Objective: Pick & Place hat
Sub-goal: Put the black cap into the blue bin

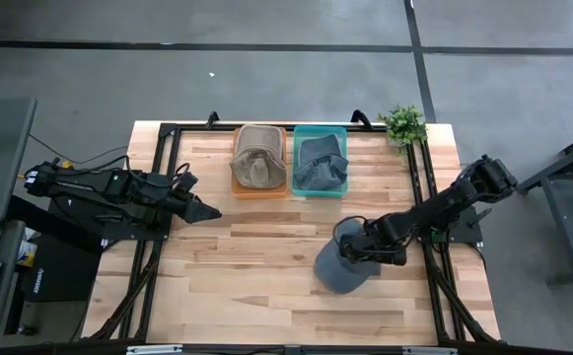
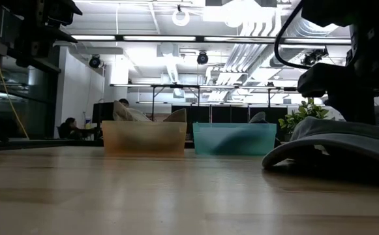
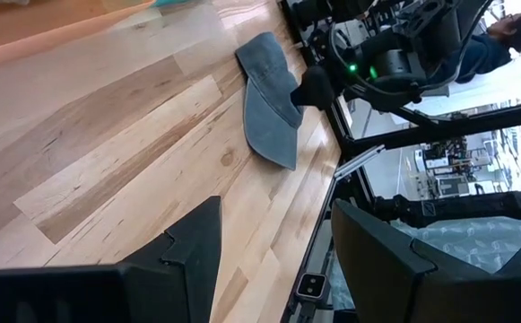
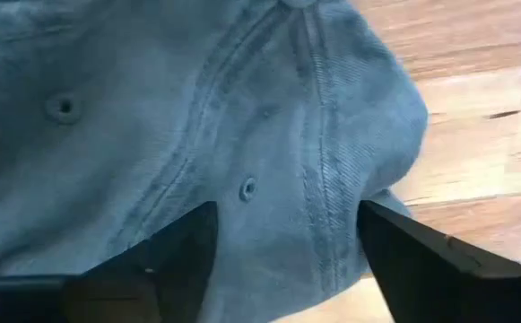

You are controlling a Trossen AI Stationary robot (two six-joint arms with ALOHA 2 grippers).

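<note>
Currently your right pincer [image 4: 282, 260] stands open astride the crown of the grey-blue hat [image 1: 343, 268], which lies on the worktop [image 1: 256, 266] in front of the teal bin [image 1: 321, 131]; nothing is gripped yet. Close on too little cloth and the soft crown may slip free on lifting. Left pincer [image 1: 205, 211] waits open at the far side, empty.

The table [image 1: 266, 256] is pale wood planking, smooth with a soft sheen. On it, the blue-grey hat [image 4: 242, 135] is matt woven cloth with raised stitched seams and small sewn eyelets. Behind the hat stand two translucent, frosted-looking plastic bins, orange [image 2: 143, 138] and teal [image 2: 235, 138]. The table's frame rails [image 1: 158, 177] look matt black metal.
</note>
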